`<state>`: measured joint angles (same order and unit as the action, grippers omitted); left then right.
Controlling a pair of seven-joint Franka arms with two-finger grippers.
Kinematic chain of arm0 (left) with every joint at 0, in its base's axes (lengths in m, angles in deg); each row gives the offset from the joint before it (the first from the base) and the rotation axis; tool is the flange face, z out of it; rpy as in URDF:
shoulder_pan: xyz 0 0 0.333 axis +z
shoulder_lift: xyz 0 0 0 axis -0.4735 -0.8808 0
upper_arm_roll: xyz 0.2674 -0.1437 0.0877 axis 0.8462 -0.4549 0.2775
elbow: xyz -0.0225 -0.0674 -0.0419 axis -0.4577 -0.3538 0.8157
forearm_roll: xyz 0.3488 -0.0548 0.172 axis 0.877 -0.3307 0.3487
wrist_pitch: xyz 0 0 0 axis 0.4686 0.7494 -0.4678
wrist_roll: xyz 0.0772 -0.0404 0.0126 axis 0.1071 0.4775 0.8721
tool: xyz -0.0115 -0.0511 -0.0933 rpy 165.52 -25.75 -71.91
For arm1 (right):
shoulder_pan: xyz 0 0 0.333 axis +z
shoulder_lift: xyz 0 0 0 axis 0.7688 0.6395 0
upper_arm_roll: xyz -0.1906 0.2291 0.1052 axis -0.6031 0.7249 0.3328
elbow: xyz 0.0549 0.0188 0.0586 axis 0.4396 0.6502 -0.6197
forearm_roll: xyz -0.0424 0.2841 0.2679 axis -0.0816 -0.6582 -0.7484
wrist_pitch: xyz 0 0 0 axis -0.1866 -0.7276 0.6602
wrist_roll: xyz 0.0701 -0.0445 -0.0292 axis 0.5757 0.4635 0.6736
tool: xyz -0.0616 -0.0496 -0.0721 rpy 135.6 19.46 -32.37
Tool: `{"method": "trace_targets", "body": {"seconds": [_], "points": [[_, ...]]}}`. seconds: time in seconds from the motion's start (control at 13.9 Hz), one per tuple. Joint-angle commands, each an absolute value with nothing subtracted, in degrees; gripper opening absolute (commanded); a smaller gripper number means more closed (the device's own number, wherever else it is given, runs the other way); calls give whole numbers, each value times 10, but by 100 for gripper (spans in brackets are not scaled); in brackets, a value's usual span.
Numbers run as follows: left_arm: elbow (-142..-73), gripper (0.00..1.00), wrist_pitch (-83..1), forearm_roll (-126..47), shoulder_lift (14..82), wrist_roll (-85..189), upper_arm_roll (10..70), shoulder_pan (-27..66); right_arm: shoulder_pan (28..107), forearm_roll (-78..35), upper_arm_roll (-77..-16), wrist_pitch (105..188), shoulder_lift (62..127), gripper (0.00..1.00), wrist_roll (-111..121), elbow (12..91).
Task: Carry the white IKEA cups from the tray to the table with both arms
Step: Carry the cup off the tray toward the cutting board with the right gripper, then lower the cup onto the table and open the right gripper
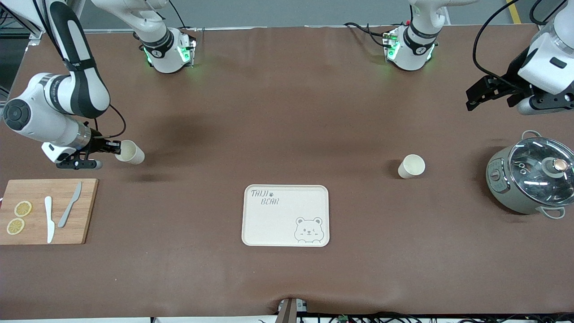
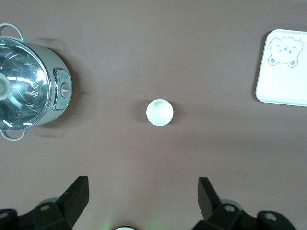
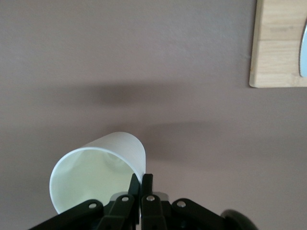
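The right gripper point(image 1: 117, 148) is up over the surface point(image 1: 287, 112) toward the right arm's end, its fingers point(image 3: 146, 189) pinched on the rim of one white cup point(image 1: 130, 152). That cup is tilted, its open mouth turned toward the gripper, and in the right wrist view point(image 3: 98, 175) one finger sits inside the rim and the other outside. It hangs over the bare surface just above the corner of the cutting board point(image 1: 47, 211).

The bear tray point(image 1: 285, 215) lies flat in the middle of the surface, nearer the front camera than both cups. The second white cup point(image 1: 411, 166) stands upright on the surface, between the tray and the pot point(image 1: 531, 177), a little farther from the camera than the tray. Nothing touches it.

The left gripper point(image 1: 482, 94) hangs in the air toward the left arm's end of the surface, over bare surface close to the pot. Its fingers point(image 2: 76, 194) are spread wide apart with nothing between them, and the left wrist view shows the second cup point(image 2: 159, 112) well clear of them.

The cutting board carries two lemon slices point(image 1: 19, 217), a white knife point(image 1: 49, 219) and a grey knife point(image 1: 69, 204).
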<state>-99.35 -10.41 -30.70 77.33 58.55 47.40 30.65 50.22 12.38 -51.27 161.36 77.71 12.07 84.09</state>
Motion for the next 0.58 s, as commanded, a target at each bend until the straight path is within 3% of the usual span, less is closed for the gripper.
{"method": "trace_targets", "body": {"seconds": [0.0, 0.5], "points": [[-1015, 100, -117, -320, 792, 574, 472, 312, 493, 133, -509, 1636, 756, 0, 140, 878], [-1009, 100, -126, -320, 778, 574, 473, 312, 491, 133, -509, 1704, 778, 0, 146, 917]]}}
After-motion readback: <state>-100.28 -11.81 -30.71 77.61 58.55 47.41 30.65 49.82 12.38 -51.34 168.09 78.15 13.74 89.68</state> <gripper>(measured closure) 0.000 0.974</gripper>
